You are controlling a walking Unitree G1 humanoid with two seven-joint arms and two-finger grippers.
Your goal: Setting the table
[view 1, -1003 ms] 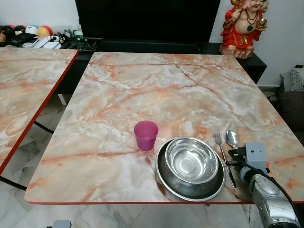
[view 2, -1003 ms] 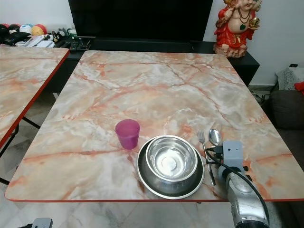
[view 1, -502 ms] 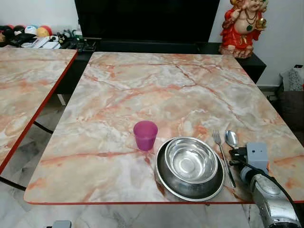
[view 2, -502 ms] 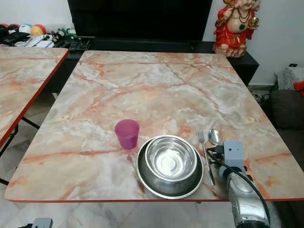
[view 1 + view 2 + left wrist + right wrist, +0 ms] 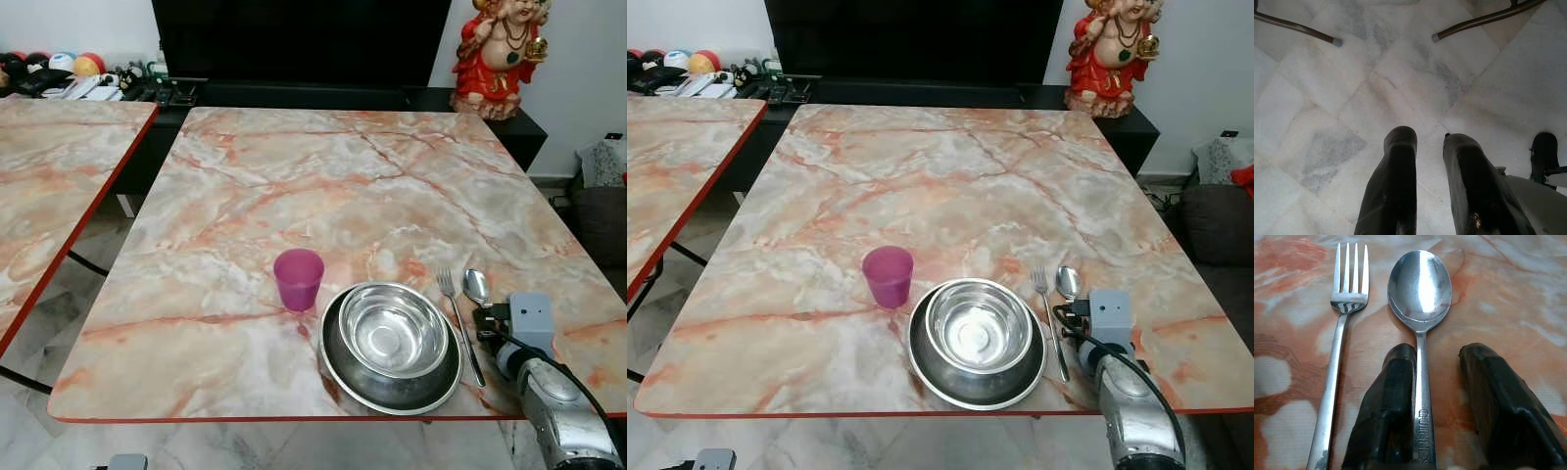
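Note:
A purple cup (image 5: 298,278) stands on the marble table (image 5: 323,186) near its front edge. Just right of the cup, a steel bowl (image 5: 393,329) sits inside a wider steel plate (image 5: 392,401). To the right of the plate lie a fork (image 5: 457,313) and a spoon (image 5: 477,286), side by side. My right gripper (image 5: 1439,352) is open low over the table, with the spoon's handle (image 5: 1422,431) between its fingers, close against one finger (image 5: 1388,396). The fork (image 5: 1347,298) lies outside that finger. My left gripper (image 5: 1430,139) hangs open over the floor.
A second marble table (image 5: 49,176) stands to the left across a narrow gap. Beyond the table's far edge are a black TV (image 5: 294,39) and a red statue (image 5: 495,54). A dark sofa (image 5: 1225,245) is at the right. Thin table legs (image 5: 1484,19) rest on the tiled floor.
The head view has drifted a little; the cup, bowl, fork, spoon and my right gripper keep their places.

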